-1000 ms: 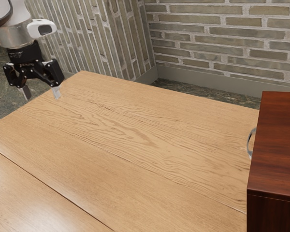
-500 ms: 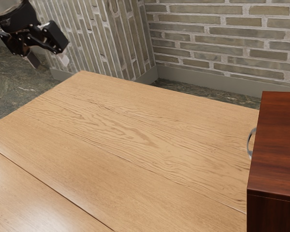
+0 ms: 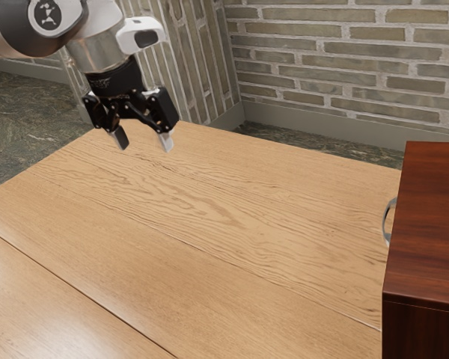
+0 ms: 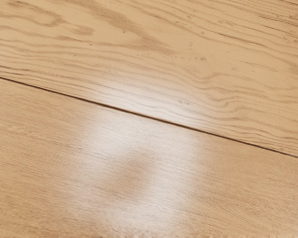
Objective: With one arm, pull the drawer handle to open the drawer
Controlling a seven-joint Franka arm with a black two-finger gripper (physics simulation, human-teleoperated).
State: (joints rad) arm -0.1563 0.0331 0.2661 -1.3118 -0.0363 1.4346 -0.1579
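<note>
Exterior view: our gripper (image 3: 143, 140) hangs over the wooden table (image 3: 209, 232) toward the exterior view's left, fingers (image 3: 165, 141) spread with nothing between them. The round mark (image 3: 49, 13) on the arm's joint is too small to read. The drawer handle (image 3: 389, 221), a grey loop, sits on the dark red cabinet (image 3: 426, 224) at the exterior view's right edge, well apart from the gripper. Wrist view: we see table planks under the hand, with a dark seam (image 4: 149, 119) between two of them.

A bare indoor room, its kind unclear: pale brick walls (image 3: 344, 45) meet at a corner above a dark mottled floor (image 3: 22, 127), with a broad wood-grain table (image 3: 209, 224) and a reddish-brown cabinet (image 3: 430, 224).
</note>
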